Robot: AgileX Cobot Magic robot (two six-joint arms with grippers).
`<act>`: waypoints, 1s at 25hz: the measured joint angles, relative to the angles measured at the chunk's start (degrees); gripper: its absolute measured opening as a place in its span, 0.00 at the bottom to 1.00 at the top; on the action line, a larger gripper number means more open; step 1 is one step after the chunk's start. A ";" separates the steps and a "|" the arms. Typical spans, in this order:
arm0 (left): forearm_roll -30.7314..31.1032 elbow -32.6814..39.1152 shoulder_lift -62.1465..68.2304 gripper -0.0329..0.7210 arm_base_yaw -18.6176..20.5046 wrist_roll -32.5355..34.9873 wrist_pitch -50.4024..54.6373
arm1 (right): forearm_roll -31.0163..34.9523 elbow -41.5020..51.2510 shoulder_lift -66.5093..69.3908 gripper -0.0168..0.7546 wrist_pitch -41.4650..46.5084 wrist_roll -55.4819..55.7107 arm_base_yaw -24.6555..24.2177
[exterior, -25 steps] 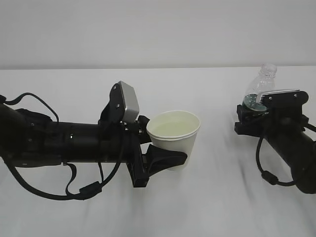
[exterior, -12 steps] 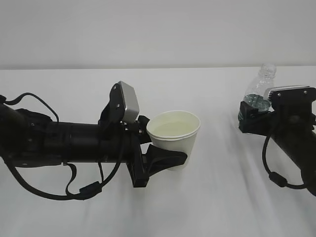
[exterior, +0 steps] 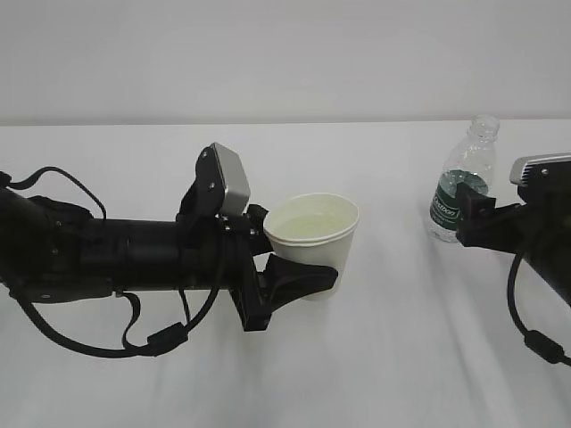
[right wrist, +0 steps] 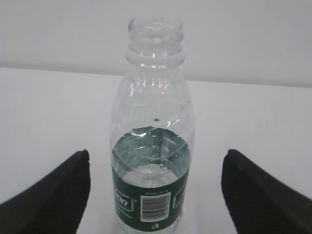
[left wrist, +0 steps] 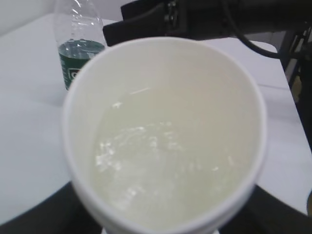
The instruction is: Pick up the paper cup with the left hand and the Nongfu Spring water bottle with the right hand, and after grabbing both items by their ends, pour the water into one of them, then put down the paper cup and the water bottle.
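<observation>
Left of scene: left hand lies low along the white surface, reaching rightward. Its end effector is clamped around the lower body of the paper cup, one black finger wrapping the near side. Cup upright, held at centre of the scene, mouth open upward. Left wrist view looks straight into the cup: the water sits inside, clear, with small glints on top.

Right of scene: Nongfu Spring water bottle stands upright on the surface, far right, capless, green label low on its body. Right hand sits just beside it on the near right, end effector released and spread wide. Right wrist view: bottle centred between the two fingertips, a clear gap on each side, no contact.
</observation>
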 joint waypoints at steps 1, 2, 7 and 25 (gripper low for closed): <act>-0.57 0.00 0.00 0.62 0.00 0.11 0.00 | 0.00 0.89 -1.11 0.84 0.00 0.00 0.00; -1.25 0.00 0.00 0.62 0.00 0.11 0.00 | 0.00 1.78 -2.44 0.84 0.00 0.00 0.00; -4.95 0.00 0.00 0.62 0.00 1.95 0.08 | 0.00 5.88 -9.31 0.84 0.00 0.00 0.00; -19.99 0.00 0.00 0.62 0.12 10.72 4.38 | 0.00 9.32 -16.93 0.82 0.79 0.02 0.00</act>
